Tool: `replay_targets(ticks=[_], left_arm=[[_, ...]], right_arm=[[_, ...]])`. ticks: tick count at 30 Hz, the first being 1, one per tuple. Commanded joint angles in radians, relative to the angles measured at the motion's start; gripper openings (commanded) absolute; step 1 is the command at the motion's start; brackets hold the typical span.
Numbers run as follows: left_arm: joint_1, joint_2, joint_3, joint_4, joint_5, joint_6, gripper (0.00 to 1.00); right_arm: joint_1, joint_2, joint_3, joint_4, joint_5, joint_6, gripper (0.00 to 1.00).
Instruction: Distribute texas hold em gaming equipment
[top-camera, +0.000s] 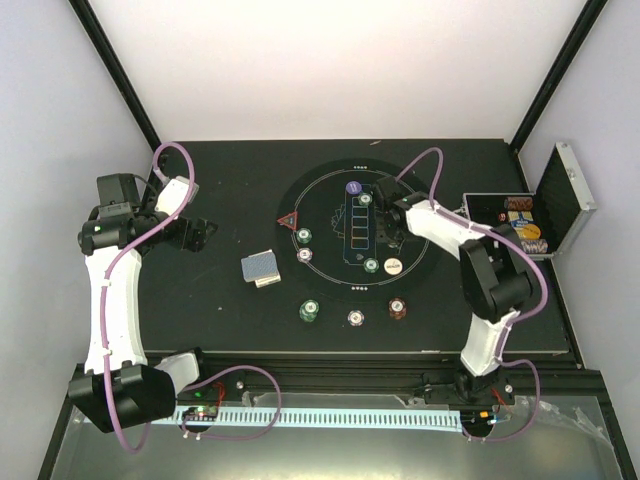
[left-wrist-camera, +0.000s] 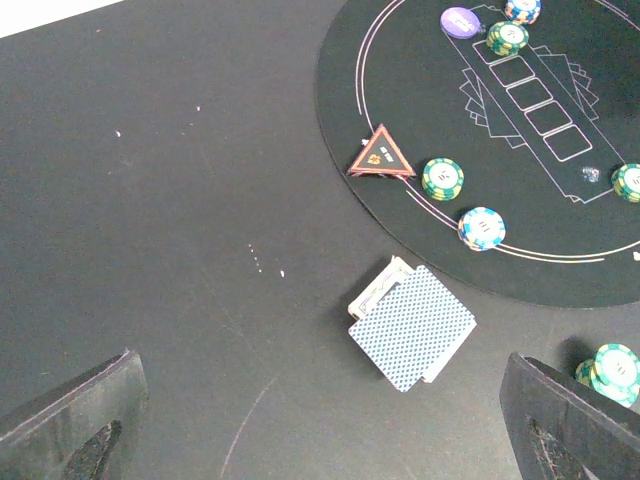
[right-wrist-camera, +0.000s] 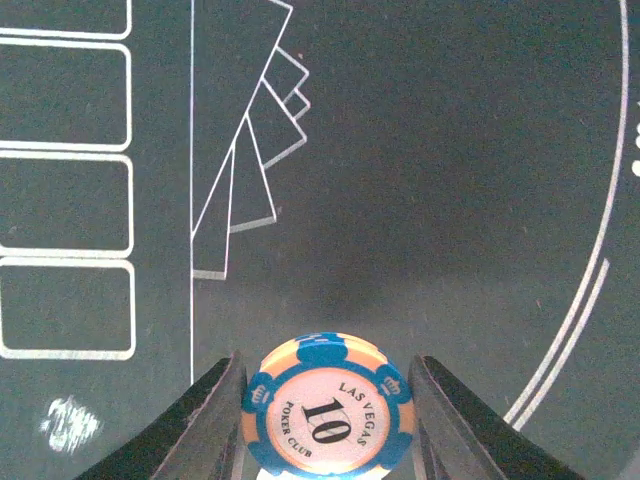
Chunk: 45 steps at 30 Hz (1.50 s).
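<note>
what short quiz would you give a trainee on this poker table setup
1. True or false: the card deck lies off the round mat.
2. Which number is printed on the chip held by the right gripper? A 5, B 10, C 25.
3. Fill in: the left gripper is ___ and holds nothing.
Key: 1 true; 2 B; 3 open.

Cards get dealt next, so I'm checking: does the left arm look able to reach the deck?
Probably yes: the left gripper hangs open close by the deck, with only bare table between.
</note>
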Motion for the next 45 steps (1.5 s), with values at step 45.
replay_targets(ticks=[45], left_arm=[[0.011, -0.002, 0.030, -0.022, 0.009, 0.009, 0.99]], right_arm=[[-0.026, 0.084, 0.009, 0.058, -0.061, -0.051, 0.60]])
